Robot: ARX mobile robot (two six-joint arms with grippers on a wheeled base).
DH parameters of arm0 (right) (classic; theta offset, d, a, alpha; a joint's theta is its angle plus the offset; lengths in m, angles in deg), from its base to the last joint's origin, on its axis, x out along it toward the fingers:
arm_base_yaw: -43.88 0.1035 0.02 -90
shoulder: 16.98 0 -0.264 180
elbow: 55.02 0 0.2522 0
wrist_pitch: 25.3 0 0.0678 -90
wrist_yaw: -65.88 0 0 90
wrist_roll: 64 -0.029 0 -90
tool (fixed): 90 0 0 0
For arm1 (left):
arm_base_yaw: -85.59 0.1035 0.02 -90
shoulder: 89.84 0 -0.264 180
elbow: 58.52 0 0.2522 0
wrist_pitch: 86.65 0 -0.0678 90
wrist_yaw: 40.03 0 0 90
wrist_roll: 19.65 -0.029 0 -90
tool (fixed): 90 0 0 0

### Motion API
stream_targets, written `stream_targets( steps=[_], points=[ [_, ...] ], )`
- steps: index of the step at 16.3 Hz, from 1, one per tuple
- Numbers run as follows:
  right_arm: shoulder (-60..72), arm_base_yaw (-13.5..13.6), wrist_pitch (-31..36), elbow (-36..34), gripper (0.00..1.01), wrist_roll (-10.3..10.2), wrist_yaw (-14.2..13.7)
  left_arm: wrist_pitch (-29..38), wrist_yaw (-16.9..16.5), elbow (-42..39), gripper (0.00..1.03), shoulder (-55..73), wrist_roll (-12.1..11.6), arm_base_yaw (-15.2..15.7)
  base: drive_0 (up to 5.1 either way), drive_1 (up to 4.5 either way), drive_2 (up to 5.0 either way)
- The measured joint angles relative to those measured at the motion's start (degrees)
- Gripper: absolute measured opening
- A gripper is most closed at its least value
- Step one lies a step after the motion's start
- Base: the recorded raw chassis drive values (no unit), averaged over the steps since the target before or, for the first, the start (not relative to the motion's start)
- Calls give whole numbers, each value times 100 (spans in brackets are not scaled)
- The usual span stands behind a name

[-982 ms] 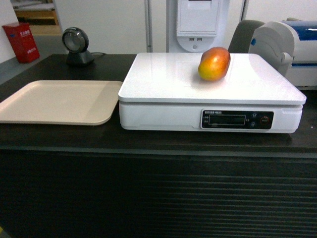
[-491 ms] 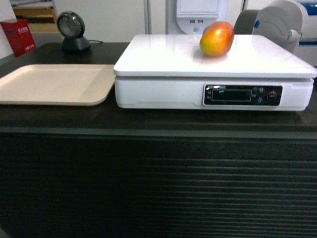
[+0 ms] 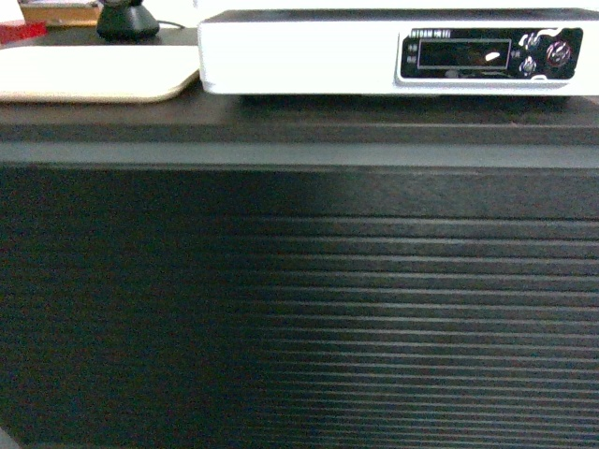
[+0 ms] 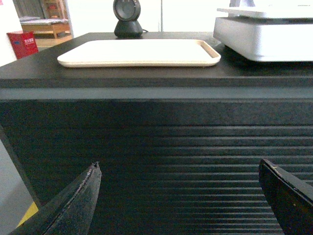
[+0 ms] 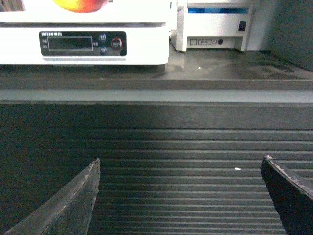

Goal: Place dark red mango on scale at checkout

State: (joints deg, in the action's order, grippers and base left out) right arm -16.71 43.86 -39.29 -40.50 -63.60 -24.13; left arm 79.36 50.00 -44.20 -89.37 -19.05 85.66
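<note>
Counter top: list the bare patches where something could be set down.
The beige tray is bare, bordered by the black scanner behind and the scale to its side. Dark counter lies bare between the scale and the white printer. A narrow front strip runs along the edge. The scale plate carries the mango.

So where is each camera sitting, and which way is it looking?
Head: low, facing the counter front; scale and tray at top; no robot parts show.
Left wrist: behind the open left gripper, facing the counter, tray above.
Right wrist: behind the open right gripper, facing the counter, scale, mango and printer.
All three share the ribbed counter and the scale.
</note>
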Motion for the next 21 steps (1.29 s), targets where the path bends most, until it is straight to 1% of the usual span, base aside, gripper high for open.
stream_targets(
  steps=[21],
  points=[
    [0, 0, -7, 0, 98, 4, 2, -13, 0, 0, 98, 0, 0, 0, 0, 0, 0]
  ],
)
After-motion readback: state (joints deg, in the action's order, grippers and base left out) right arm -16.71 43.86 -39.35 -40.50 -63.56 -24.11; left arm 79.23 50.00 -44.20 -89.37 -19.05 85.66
